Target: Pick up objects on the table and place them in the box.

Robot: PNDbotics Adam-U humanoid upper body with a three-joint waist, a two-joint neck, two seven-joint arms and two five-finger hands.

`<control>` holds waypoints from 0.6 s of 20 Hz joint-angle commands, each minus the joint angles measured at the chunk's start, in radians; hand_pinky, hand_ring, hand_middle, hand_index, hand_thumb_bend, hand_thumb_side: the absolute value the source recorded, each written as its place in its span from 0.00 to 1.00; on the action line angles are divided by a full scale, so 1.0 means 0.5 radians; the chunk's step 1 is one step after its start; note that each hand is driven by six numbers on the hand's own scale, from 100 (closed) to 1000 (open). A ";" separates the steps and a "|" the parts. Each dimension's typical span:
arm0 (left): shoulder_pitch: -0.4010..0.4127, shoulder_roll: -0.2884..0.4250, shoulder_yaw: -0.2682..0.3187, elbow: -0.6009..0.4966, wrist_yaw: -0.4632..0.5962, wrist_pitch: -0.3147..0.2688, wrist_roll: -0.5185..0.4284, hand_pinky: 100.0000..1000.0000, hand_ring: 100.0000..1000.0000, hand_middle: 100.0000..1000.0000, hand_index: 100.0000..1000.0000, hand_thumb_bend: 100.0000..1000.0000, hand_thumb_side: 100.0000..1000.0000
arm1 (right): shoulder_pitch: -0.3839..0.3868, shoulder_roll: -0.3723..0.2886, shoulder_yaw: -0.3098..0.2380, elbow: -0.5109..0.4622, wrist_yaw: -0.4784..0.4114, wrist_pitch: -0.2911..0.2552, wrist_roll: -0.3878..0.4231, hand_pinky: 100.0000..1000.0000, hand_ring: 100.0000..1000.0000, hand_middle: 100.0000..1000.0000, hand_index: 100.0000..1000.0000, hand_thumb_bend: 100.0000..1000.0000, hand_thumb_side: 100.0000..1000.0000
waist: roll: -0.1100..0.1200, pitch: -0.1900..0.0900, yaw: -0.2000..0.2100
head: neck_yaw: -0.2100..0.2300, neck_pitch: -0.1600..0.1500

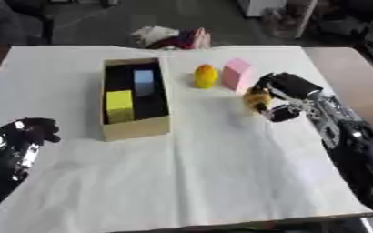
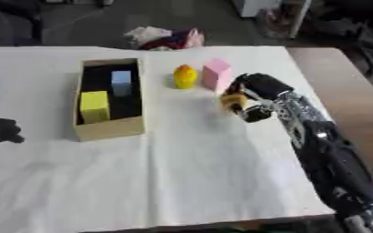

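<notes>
An open cardboard box [image 1: 135,129] stands left of centre on the white cloth, holding a yellow block [image 1: 119,105] and a light blue block [image 1: 143,81]. To its right stand a small yellow rounded object [image 1: 205,76] and a pink block [image 1: 237,74]. My right hand [image 1: 289,93] is just right of the pink block, its fingers curled round a small orange-yellow object [image 1: 256,101] held slightly above the cloth. My left hand [image 1: 32,130] rests at the lower left with curled fingers, holding nothing.
The white cloth [image 1: 221,173] covers most of the table; bare brown tabletop [image 1: 349,73] shows at the right. A heap of cloth and coloured things [image 1: 173,37] lies beyond the far edge.
</notes>
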 commanded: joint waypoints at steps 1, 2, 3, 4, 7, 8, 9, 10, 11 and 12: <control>-0.010 0.037 0.009 -0.029 0.005 -0.004 0.002 0.76 0.58 0.58 0.71 0.00 0.66 | -0.134 -0.034 0.012 -0.140 -0.079 -0.013 -0.032 0.66 0.43 0.14 0.33 0.04 0.00 | 0.006 -0.030 0.005 | -0.001 0.009; -0.010 0.036 0.007 -0.030 0.006 -0.005 0.000 0.76 0.58 0.58 0.71 0.00 0.65 | -0.188 -0.020 0.025 -0.156 -0.123 -0.020 -0.018 0.66 0.42 0.14 0.33 0.01 0.00 | 0.009 -0.032 0.008 | -0.002 0.009; -0.009 0.035 0.006 -0.030 0.007 -0.005 -0.001 0.76 0.58 0.58 0.71 0.00 0.65 | -0.238 -0.005 0.038 -0.160 -0.171 -0.025 0.003 0.66 0.42 0.14 0.33 0.00 0.00 | 0.011 -0.033 0.010 | -0.003 0.009; -0.008 0.033 0.004 -0.030 0.008 -0.005 -0.003 0.76 0.58 0.58 0.71 0.00 0.65 | -0.302 0.022 0.063 -0.154 -0.230 -0.044 0.031 0.66 0.41 0.14 0.33 0.00 0.00 | 0.016 -0.035 0.014 | -0.008 0.009; -0.004 0.024 -0.002 -0.029 0.012 -0.005 -0.010 0.76 0.58 0.58 0.71 0.00 0.65 | -0.473 0.124 0.125 -0.061 -0.418 -0.097 0.146 0.66 0.41 0.14 0.33 0.00 0.00 | 0.037 -0.042 0.021 | -0.020 0.009; -0.003 0.022 -0.004 -0.030 0.014 -0.006 -0.012 0.76 0.58 0.58 0.71 0.00 0.65 | -0.519 0.170 0.140 -0.023 -0.455 -0.114 0.180 0.66 0.41 0.14 0.33 0.00 0.00 | 0.046 -0.044 0.025 | -0.027 0.009; -0.002 0.020 -0.005 -0.032 0.016 -0.007 -0.013 0.76 0.58 0.58 0.71 0.00 0.65 | -0.558 0.216 0.151 0.017 -0.480 -0.128 0.208 0.66 0.41 0.14 0.33 0.00 0.00 | 0.054 -0.044 0.028 | -0.033 0.009; -0.001 0.018 -0.007 -0.035 0.018 -0.007 -0.015 0.76 0.58 0.58 0.71 0.00 0.65 | -0.592 0.270 0.163 0.061 -0.490 -0.145 0.235 0.66 0.41 0.15 0.34 0.00 0.00 | 0.063 -0.045 0.032 | -0.038 0.009; -0.001 0.016 -0.010 -0.036 0.020 -0.006 -0.018 0.76 0.58 0.58 0.71 0.00 0.65 | -0.619 0.323 0.173 0.107 -0.480 -0.162 0.259 0.67 0.42 0.15 0.34 0.00 0.00 | 0.070 -0.046 0.035 | -0.043 0.009; -0.001 0.013 -0.014 -0.037 0.023 -0.006 -0.022 0.76 0.58 0.58 0.71 0.00 0.65 | -0.644 0.374 0.184 0.152 -0.447 -0.178 0.279 0.67 0.43 0.16 0.36 0.00 0.00 | 0.076 -0.047 0.040 | -0.051 0.009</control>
